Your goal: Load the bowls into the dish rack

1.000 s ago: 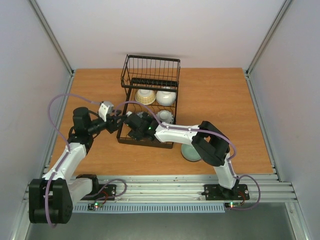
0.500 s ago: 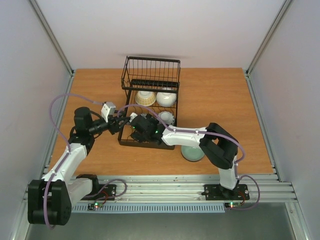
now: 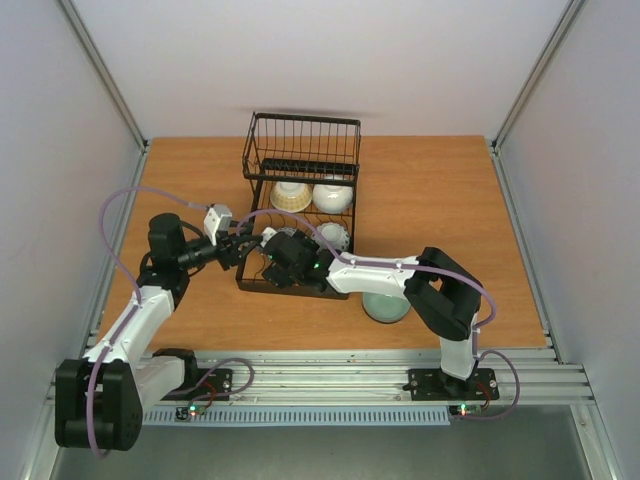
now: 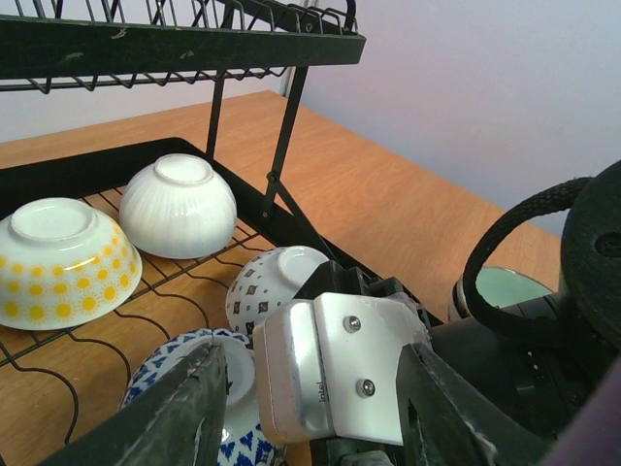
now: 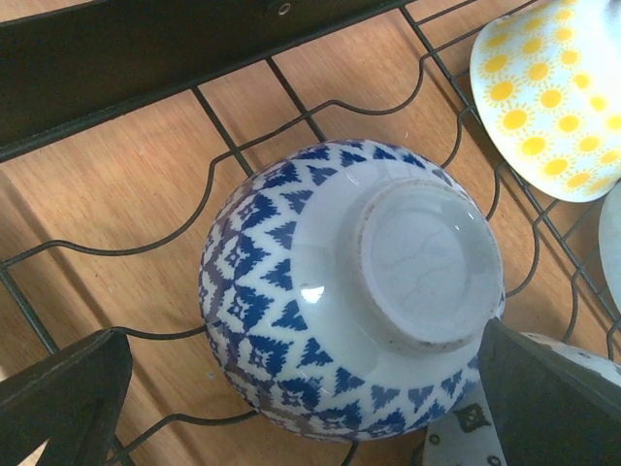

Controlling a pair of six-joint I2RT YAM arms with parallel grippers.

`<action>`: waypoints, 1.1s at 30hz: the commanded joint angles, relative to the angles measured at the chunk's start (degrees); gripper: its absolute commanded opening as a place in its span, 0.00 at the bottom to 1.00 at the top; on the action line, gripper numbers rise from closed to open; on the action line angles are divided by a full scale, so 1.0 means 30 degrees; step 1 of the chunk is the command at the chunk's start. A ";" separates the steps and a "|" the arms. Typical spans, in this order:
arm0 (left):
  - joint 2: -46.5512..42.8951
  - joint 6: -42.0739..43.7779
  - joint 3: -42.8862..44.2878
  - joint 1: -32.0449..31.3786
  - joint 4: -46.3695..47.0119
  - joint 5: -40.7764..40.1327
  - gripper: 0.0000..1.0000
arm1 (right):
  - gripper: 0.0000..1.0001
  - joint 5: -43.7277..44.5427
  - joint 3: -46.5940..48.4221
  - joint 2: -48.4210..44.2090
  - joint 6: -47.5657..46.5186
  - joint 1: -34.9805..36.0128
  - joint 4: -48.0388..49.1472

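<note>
Checking top view: left gripper [image 3: 244, 249] and right gripper [image 3: 276, 262] meet over near end of dish rack [image 3: 302, 150]; pale green bowl [image 3: 386, 308] on table near it.
Left wrist: we see left fingers [image 4: 179, 427] apart, empty.
Right wrist: fingers [image 5: 60, 400] spread wide around blue zigzag bowl [image 5: 320, 320], upside down on rack wires, not clamped.

Glossy ceramic bowl [image 5: 349, 291], wire rack [image 4: 146, 44], wood table [image 3: 430, 190]

The wooden table [image 3: 440, 200] bears the dish rack [image 3: 300, 140] and a green bowl [image 3: 386, 312].
</note>
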 commanded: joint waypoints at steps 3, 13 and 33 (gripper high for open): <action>0.0543 0.1742 -0.0323 0.1751 -0.0911 -0.3889 0.48 | 0.99 -0.0141 0.2148 -0.0940 0.1232 -0.0325 0.0125; 0.0245 0.2883 -0.0282 0.1756 -0.1988 -0.0981 0.48 | 0.99 -0.0991 0.5517 0.0376 0.2210 -0.1594 -0.1898; 0.0869 0.1284 -0.0325 0.1757 -0.0176 -0.6990 0.46 | 0.87 0.0094 -0.0794 -0.8205 0.9015 -0.3481 -0.6728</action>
